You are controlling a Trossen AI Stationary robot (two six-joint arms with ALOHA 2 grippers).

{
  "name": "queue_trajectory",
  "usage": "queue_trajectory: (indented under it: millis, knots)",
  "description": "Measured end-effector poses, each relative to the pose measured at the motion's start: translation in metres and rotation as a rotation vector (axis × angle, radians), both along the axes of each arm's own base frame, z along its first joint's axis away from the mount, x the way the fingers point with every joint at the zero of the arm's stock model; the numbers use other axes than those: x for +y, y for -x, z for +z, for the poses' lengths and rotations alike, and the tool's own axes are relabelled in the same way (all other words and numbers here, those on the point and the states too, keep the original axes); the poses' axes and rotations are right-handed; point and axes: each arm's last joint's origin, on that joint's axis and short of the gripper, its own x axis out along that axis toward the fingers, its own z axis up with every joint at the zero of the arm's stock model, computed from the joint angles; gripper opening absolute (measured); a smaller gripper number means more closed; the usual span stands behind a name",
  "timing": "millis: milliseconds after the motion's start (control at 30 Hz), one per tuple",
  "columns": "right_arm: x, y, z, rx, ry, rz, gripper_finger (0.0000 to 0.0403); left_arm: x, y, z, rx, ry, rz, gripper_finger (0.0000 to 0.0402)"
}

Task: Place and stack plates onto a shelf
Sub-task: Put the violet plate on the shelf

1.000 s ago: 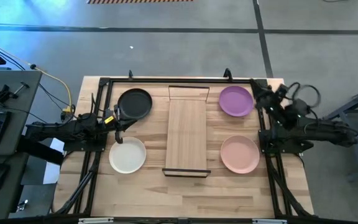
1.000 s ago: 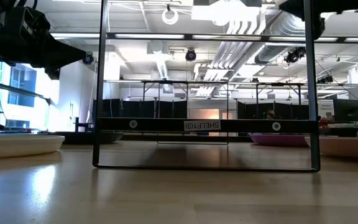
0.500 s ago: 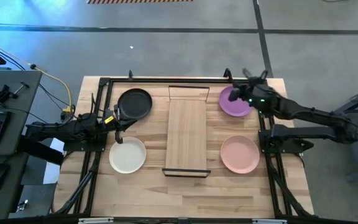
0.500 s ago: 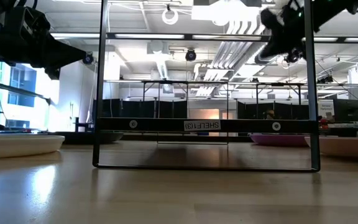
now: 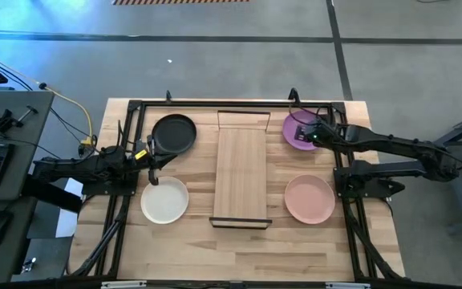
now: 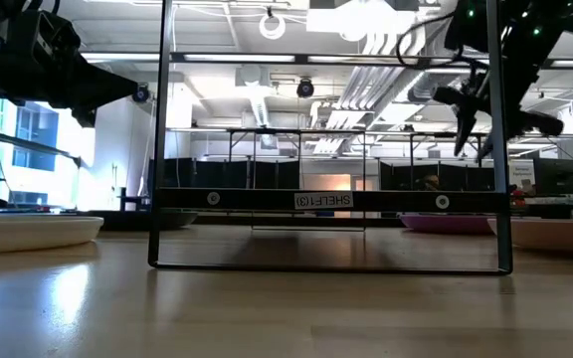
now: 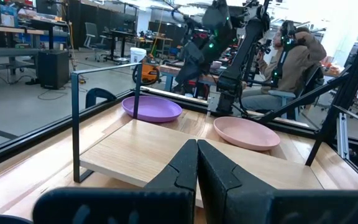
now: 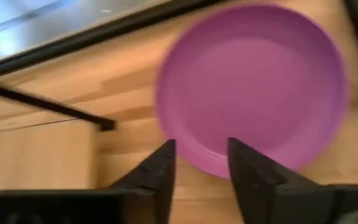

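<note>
- Plainly, the right gripper [image 8: 201,163] stood with its fingers parted and nothing between them, poised above the near rim of the purple plate [image 8: 253,87]; in the high view the right gripper [image 5: 310,132] hung over that plate [image 5: 293,128] at the table's far right corner.
- Judging by that stance, the step in hand was the reach for a first plate, with no grasp yet made.
- The left gripper [image 7: 196,163] was pressed shut on nothing and waited at the left side of the table, between the black plate [image 5: 173,134] and the cream plate [image 5: 164,200].
- The shelf [image 5: 240,173] lay along the middle of the table, its plank bare; none of the four plates sat on it.
- The pink plate [image 5: 310,199] rested flat on the tabletop to the right of the shelf, nearer than the purple one and well apart from it.
- The black and cream plates lay likewise to the left of the shelf, each flat on the tabletop [image 5: 239,249].
- So the task looked to be at its very start: nothing placed, nothing stacked, and all four plates left to lift, carry to the plank and pile one on another.
</note>
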Motion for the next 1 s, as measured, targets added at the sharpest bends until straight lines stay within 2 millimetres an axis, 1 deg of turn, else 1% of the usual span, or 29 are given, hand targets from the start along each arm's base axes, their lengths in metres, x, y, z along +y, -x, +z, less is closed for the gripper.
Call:
queue_trajectory:
  millis: [67, 133, 200, 267, 433, 667, 833, 1000]
  knots:
    - [0.001, 0.002, -0.006, 0.015, -0.061, -0.080, 0.0175, 0.000, 0.000, 0.000, -0.001, 0.000, 0.000, 0.0000]
    - [0.002, 0.003, -0.011, 0.045, -0.114, -0.137, 0.0199, 0.000, 0.000, 0.000, 0.000, 0.000, 0.000, 0.0000]
    - [0.002, 0.002, -0.017, 0.066, -0.144, -0.201, 0.0216, 0.000, 0.000, 0.000, 0.000, 0.000, 0.000, 0.0000]
    - [0.000, 0.000, -0.021, 0.075, -0.146, -0.251, 0.0224, 0.000, 0.000, 0.000, 0.000, 0.000, 0.000, 0.0000]
    - [-0.005, -0.007, -0.034, 0.114, -0.158, -0.353, 0.0227, 0.000, 0.000, 0.000, 0.000, 0.000, 0.000, 0.0000]
    - [-0.015, -0.013, -0.051, 0.201, -0.203, -0.393, 0.0227, 0.000, 0.000, 0.000, 0.000, 0.000, 0.000, 0.0000]
    - [-0.026, -0.008, -0.053, 0.204, -0.221, -0.451, 0.0227, 0.000, 0.000, 0.000, 0.000, 0.000, 0.001, 0.0000]
    - [-0.041, -0.002, -0.053, 0.205, -0.287, -0.395, 0.0227, 0.000, 0.000, 0.000, 0.000, 0.000, 0.000, 0.0000]
